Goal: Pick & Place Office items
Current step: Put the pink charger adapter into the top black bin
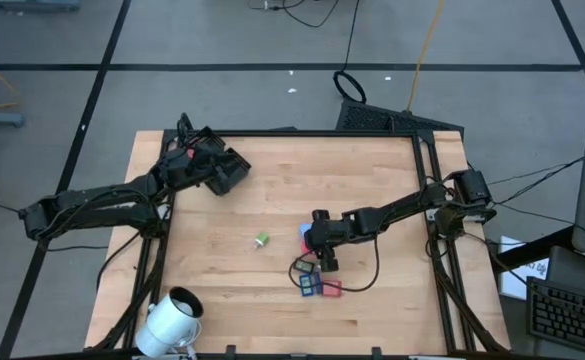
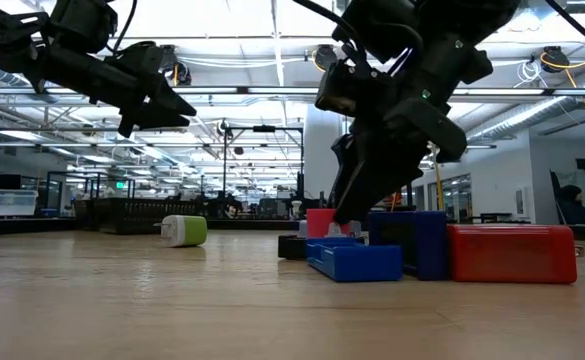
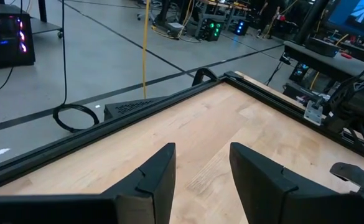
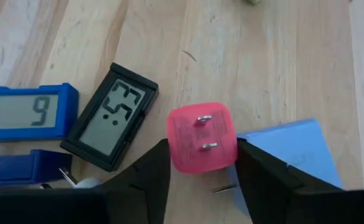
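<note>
The right tool is clamped on a pink plug within the item cluster near the surface's middle. The left tool is raised, empty, fingers parted. No item appears placed; the green-white bit lies apart.

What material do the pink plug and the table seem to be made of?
Pink plug: probably matte plastic, with two shiny metal prongs. Table: wood, with visible grain and plank seams, lightly finished.
</note>
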`<action>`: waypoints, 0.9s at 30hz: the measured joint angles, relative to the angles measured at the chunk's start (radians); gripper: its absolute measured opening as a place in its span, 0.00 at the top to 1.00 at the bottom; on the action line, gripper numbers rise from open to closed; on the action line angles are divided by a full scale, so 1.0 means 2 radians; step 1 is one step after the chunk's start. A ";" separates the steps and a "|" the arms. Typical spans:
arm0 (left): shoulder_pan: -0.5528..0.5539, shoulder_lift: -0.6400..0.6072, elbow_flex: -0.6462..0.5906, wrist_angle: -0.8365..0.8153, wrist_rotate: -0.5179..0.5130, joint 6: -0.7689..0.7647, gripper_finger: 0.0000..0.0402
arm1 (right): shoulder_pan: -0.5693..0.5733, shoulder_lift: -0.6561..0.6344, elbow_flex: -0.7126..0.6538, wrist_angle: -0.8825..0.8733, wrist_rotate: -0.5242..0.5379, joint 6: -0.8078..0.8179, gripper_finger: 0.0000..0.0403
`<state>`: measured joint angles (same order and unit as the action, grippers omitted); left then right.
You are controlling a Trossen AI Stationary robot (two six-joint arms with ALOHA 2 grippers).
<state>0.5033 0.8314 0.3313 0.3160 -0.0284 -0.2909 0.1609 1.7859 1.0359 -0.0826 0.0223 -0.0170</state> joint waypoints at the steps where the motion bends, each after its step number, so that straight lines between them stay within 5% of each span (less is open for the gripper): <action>1: 0.000 0.000 0.000 0.000 0.000 0.000 0.63 | 0.001 0.000 0.000 0.000 0.000 -0.004 0.63; 27: 0.000 0.000 0.000 0.000 0.000 -0.003 0.63 | -0.003 -0.023 -0.002 0.010 -0.013 -0.039 0.65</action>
<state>0.5034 0.8314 0.3313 0.3157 -0.0288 -0.2962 0.1551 1.7407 1.0314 -0.0635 -0.0028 -0.0959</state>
